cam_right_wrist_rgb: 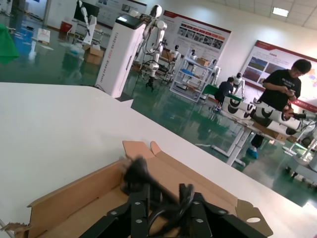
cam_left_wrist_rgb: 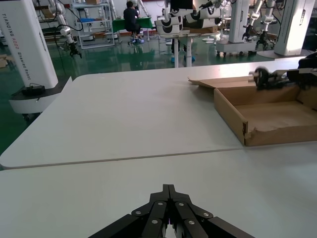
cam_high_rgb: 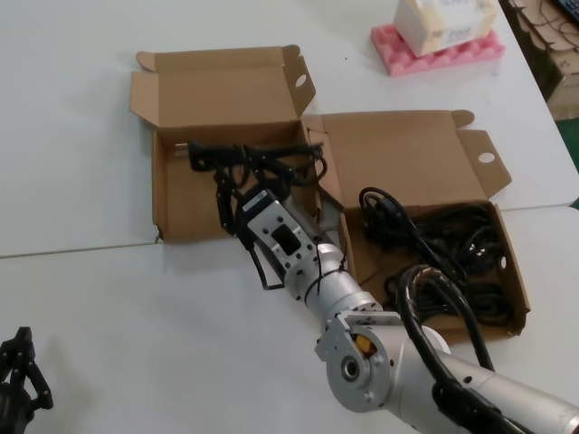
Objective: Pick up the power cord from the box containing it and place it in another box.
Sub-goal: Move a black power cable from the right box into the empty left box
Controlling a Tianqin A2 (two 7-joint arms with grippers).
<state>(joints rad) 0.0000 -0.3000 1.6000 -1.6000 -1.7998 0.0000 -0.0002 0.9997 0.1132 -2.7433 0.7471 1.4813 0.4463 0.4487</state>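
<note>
The power cord (cam_high_rgb: 253,154), slim and black with a small plug, hangs in loose loops over the left cardboard box (cam_high_rgb: 172,226), the one with no other cable in it. My right gripper (cam_high_rgb: 244,176) reaches across into this box; its fingers stand apart with the cord's loops between them (cam_right_wrist_rgb: 166,191). The cord (cam_right_wrist_rgb: 141,173) is blurred above the box floor (cam_right_wrist_rgb: 64,198). The right cardboard box (cam_high_rgb: 516,280) holds a big mass of black cables (cam_high_rgb: 452,262). My left gripper (cam_high_rgb: 18,371) is shut and empty, parked at the near left (cam_left_wrist_rgb: 168,188); its view shows the left box (cam_left_wrist_rgb: 237,116) and cord (cam_left_wrist_rgb: 265,78).
A pink foam pad with a white carton (cam_high_rgb: 434,41) lies at the back of the table. Both box lids stand open toward the back. A seam runs across the white table (cam_high_rgb: 90,249). Dark crates (cam_high_rgb: 547,45) stand past the table's far right edge.
</note>
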